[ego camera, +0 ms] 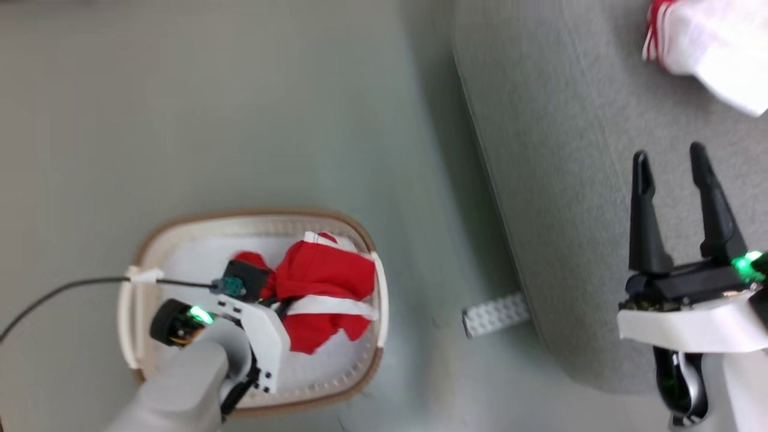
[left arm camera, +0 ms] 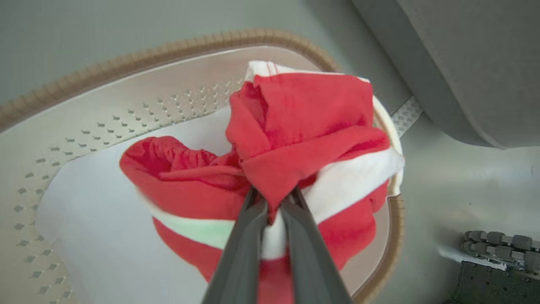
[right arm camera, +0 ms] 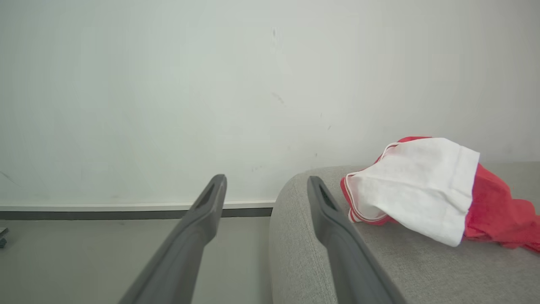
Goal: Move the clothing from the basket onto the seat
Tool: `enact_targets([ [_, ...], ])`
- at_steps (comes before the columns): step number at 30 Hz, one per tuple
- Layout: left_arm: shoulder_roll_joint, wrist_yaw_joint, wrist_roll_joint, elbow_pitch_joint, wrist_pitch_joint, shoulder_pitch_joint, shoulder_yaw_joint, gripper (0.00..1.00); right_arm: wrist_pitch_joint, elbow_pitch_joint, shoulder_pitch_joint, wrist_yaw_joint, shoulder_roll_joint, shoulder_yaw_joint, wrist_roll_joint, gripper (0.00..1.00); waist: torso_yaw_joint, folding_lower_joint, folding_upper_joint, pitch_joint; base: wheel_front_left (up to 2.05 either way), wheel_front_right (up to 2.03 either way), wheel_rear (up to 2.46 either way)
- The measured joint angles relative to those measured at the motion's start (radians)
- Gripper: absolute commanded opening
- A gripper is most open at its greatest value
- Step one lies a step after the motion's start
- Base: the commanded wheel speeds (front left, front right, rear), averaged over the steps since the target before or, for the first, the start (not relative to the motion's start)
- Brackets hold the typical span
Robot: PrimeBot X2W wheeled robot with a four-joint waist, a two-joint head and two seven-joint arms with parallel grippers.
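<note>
The grey sofa [ego camera: 570,180] fills the right of my head view. The basket [ego camera: 252,214] sits lower left on the grey floor [ego camera: 210,108]. My left wrist view shows what my forearm hides there: my left gripper [left arm camera: 272,198] pinched tight on a fold of the red garment [left arm camera: 303,114] in the basket. My right gripper [ego camera: 669,156] hangs spread wide and empty at the sofa's edge. Its wrist view adds a pale wall [right arm camera: 211,84] and, at right, a second garment [right arm camera: 417,185] lying on the sofa.
</note>
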Motion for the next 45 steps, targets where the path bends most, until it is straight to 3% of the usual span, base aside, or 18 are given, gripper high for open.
enact_targets([
  [10,-0.039,0.000,-0.113,-0.098,-0.134,0.061,0.008,0.00,0.000,0.065,0.107,0.000,-0.017,0.011,-0.017,1.00,0.094,-0.0003,0.0000,-0.275,0.00,0.00,0.00],
  [16,-0.011,0.011,-0.126,-0.235,-0.158,0.068,0.047,0.00,0.000,0.091,0.188,0.000,-0.018,0.028,0.002,1.00,0.154,-0.0003,0.0000,-0.417,0.00,0.00,0.00],
  [24,0.076,0.109,-0.127,-0.538,-0.153,0.072,0.102,0.00,0.000,0.103,0.240,0.000,-0.018,0.067,0.011,1.00,0.227,-0.0004,0.0000,-0.549,0.00,0.00,0.00],
  [34,0.203,0.276,-0.109,-0.950,-0.055,0.098,0.148,0.00,0.000,0.110,0.253,0.000,-0.019,0.121,0.016,1.00,0.261,-0.0003,0.0001,-0.576,0.00,0.00,0.00],
  [39,0.222,0.308,-0.110,-1.016,-0.036,0.132,0.145,0.00,0.000,0.115,0.250,0.000,-0.031,0.146,0.016,1.00,0.258,-0.0001,0.0001,-0.567,0.00,0.00,0.00],
  [45,0.227,0.317,-0.114,-1.033,-0.029,0.146,0.143,0.00,0.000,0.117,0.238,0.000,-0.061,0.221,0.023,1.00,0.257,-0.0001,0.0000,-0.564,0.00,0.00,0.00],
])
